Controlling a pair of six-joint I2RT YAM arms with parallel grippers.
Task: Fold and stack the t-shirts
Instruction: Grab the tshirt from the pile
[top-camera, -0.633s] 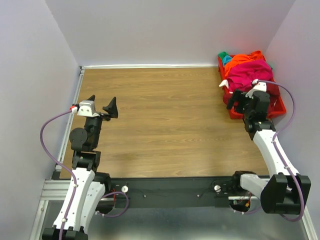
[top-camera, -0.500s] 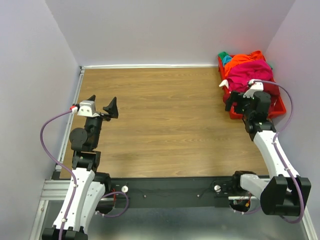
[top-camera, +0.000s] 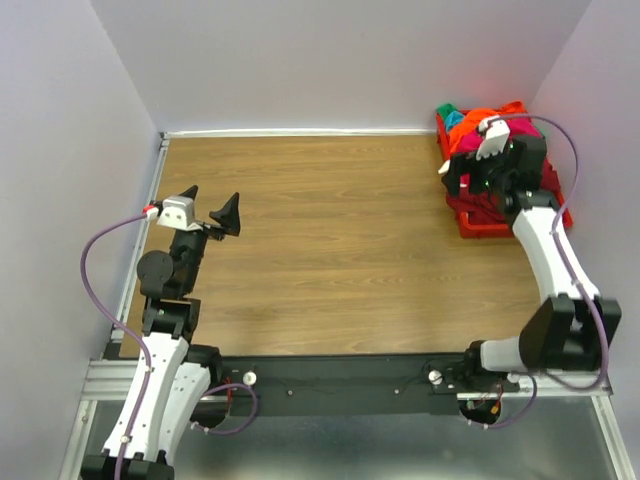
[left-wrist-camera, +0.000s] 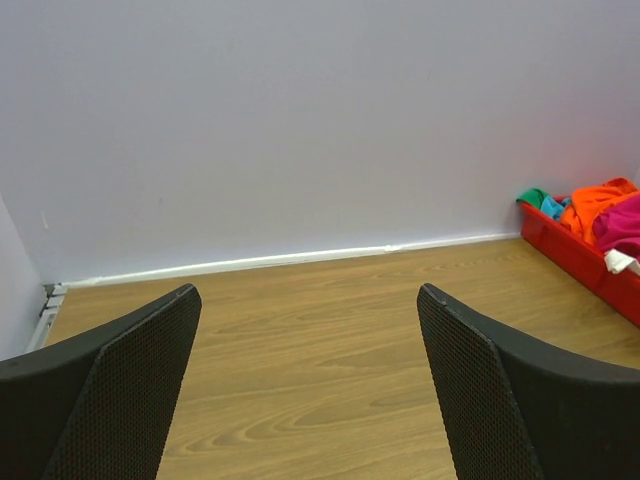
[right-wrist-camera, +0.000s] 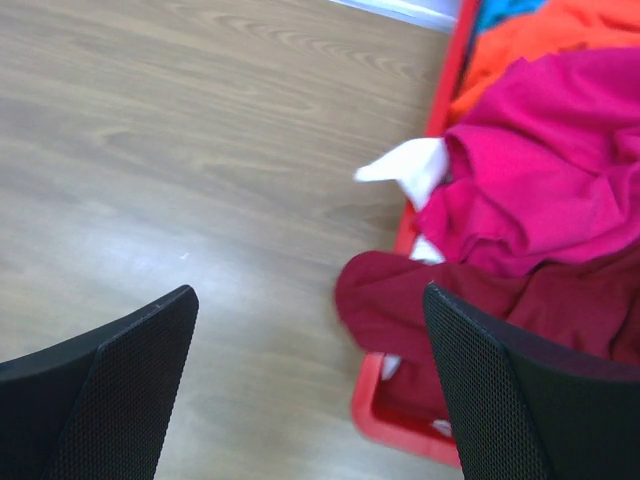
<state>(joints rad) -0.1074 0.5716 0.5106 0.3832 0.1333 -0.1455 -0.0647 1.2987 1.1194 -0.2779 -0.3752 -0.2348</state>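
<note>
Currently: both arms empty-handed, all shirts piled in the bin.
left gripper (top-camera: 213, 196): fingers wide apart, nothing between them; raised over the left side of the table (top-camera: 330, 230), aimed at the far wall, well apart from the bin.
right gripper (right-wrist-camera: 310, 300): fingers wide apart, nothing clamped; sits above the table-side edge of the red bin (right-wrist-camera: 400, 425). Wrist view has one finger over bare wood, the other over maroon cloth. No contact with cloth visible.
red bin: far right corner of the table, next to the right wall.
magenta t-shirt (right-wrist-camera: 540, 170): top of the pile, crumpled, white inner patch (right-wrist-camera: 410, 170) showing at its table-side edge.
maroon t-shirt (right-wrist-camera: 400, 290): just under and nearer than the magenta one; a fold hangs out over the bin's table-side rim.
orange t-shirt (right-wrist-camera: 560, 40): behind the magenta one, toward the far wall.
teal t-shirt (right-wrist-camera: 510, 8): only a sliver at the far end of the bin.
green t-shirt (left-wrist-camera: 533, 196): small bit at the bin's far corner, seen from the left wrist.
folded/stacked: none, all bunched.
</note>
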